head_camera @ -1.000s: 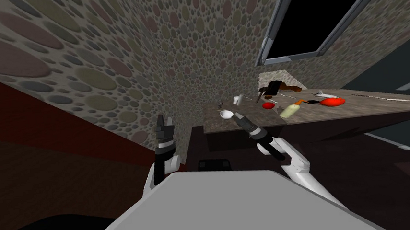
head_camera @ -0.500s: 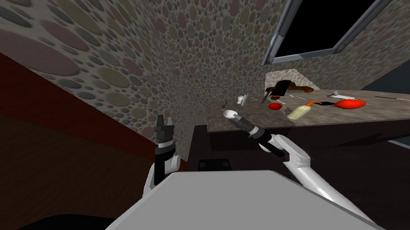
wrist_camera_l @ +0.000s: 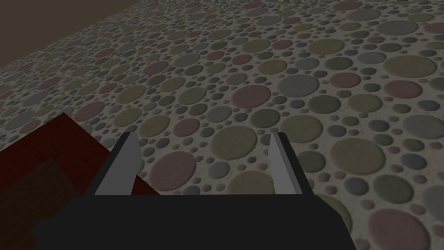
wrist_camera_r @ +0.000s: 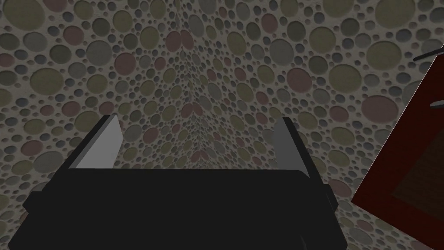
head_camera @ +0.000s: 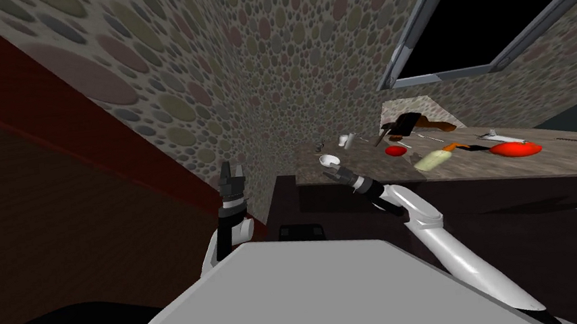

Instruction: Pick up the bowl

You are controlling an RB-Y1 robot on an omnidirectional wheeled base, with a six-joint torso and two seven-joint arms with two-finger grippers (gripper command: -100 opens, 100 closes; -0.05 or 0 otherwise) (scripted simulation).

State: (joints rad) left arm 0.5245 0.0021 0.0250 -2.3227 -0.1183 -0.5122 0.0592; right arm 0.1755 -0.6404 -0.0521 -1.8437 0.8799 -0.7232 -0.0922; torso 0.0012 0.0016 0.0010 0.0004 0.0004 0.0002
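Hard to read: the small items at the back of the bench. There is a tiny dark thing by the wall and a dark brown object with thin pale pieces beside it, none identifiable. The bench runs off the picture to the right.

The bowl is white, upright, on the bench near its left front corner. The right pincer sits just in front of it at the bench's edge; contact cannot be told. In its wrist view the fingers stand wide apart, facing a wall corner. The left pincer is likewise open, raised at my left, well apart from the bench.

Right of the bowl: white cup, red disc, cream bottle with an orange-handled utensil beside it, flat red thing.

Bench top is speckled grey-brown over a dark cabinet. Pebble-patterned wall; grey-framed window showing a black area; dark red panel at left.
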